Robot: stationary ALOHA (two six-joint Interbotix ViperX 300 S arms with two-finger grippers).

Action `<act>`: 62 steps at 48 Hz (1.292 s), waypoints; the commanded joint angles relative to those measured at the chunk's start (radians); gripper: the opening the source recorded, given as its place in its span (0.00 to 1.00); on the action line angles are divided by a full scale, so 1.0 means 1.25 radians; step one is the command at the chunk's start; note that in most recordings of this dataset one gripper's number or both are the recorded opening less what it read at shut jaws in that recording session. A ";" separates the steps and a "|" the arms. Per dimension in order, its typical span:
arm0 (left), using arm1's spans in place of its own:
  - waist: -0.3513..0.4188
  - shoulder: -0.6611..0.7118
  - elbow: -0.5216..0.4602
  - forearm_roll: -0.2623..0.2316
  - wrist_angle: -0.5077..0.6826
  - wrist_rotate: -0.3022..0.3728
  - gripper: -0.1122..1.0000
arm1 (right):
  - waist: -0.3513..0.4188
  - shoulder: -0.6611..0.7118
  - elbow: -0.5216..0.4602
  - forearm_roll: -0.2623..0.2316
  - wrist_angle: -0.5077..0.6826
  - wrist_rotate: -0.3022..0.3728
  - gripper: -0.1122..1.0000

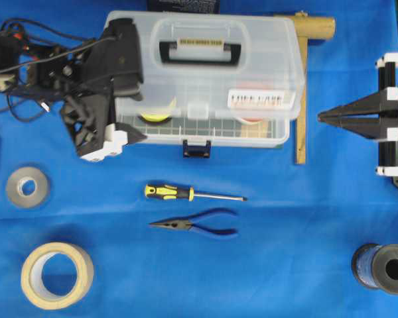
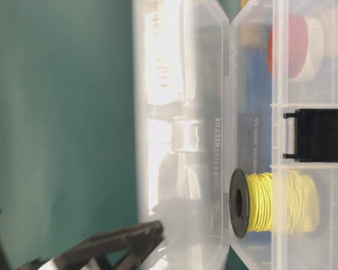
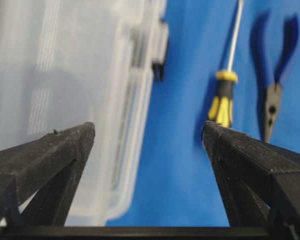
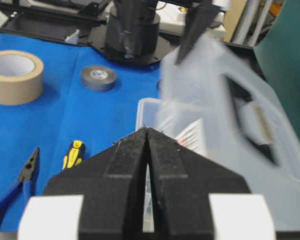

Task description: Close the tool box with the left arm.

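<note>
The clear tool box [image 1: 205, 79] stands at the back of the blue cloth with its lid [image 2: 180, 129] raised at an angle above the base [image 2: 287, 236]. Its black handle [image 1: 200, 51] and front latch [image 1: 196, 148] show. My left gripper [image 1: 134, 109] is open at the box's left end. In the left wrist view this gripper [image 3: 147, 127] has its jaws wide apart, with the lid's edge [image 3: 135, 100] between them, close to the left finger [image 3: 65, 150]; I cannot tell whether they touch. My right gripper [image 1: 322, 116] is shut and empty, to the right of the box; it also shows in the right wrist view [image 4: 147, 131].
A yellow wire spool [image 2: 270, 202] and a red spool [image 2: 290, 45] lie in the base. A screwdriver [image 1: 186, 193] and pliers [image 1: 196, 225] lie in front of the box. A grey tape roll [image 1: 28, 187], a beige tape roll [image 1: 56, 275], a black spool [image 1: 385, 268] and a wooden mallet [image 1: 301, 99] lie around.
</note>
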 commanded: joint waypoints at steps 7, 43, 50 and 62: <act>-0.025 -0.088 -0.010 0.007 -0.027 0.001 0.91 | -0.009 0.000 -0.021 -0.002 -0.002 -0.001 0.10; -0.011 -0.590 0.417 0.005 -0.438 0.092 0.91 | -0.009 -0.018 -0.026 -0.002 -0.001 -0.001 0.10; -0.017 -0.679 0.536 0.000 -0.493 0.091 0.91 | -0.009 -0.020 -0.026 -0.002 -0.002 -0.001 0.10; -0.034 -0.777 0.663 -0.002 -0.534 0.085 0.91 | -0.009 -0.021 -0.026 -0.002 -0.001 -0.001 0.10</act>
